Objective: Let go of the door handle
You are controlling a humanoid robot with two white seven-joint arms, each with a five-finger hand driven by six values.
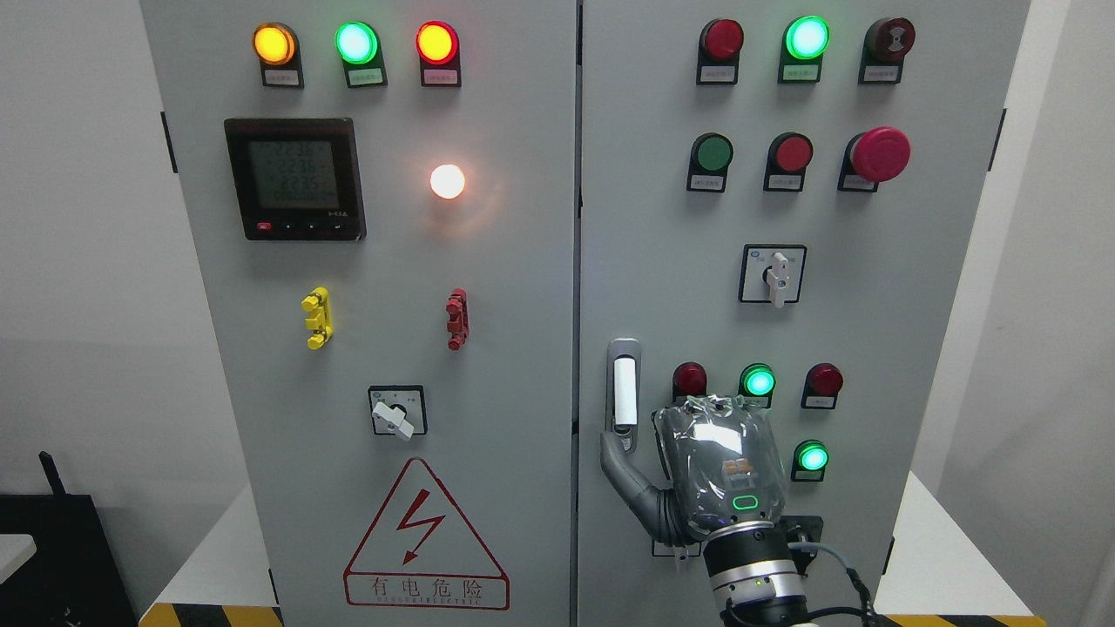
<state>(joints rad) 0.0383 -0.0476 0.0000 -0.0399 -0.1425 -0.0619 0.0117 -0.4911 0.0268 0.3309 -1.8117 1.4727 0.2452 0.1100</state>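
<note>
The door handle [624, 390], a white bar in a grey recessed plate, stands upright at the left edge of the right cabinet door [662, 261]. My right hand [697, 453], wrapped in clear plastic, comes up from the bottom edge just right of the handle. Its grey thumb [620, 466] is spread out to the left, with the tip at the handle plate's lower end. The white bar is bare, with nothing closed around it. The back of the hand hides the other fingers. My left arm does not show.
Lit green lamps [758, 381] and red buttons [689, 379] sit on the panel close above and right of my hand. A rotary switch [773, 274] is higher up. The left door [392, 261] carries a meter, lamps and a warning triangle.
</note>
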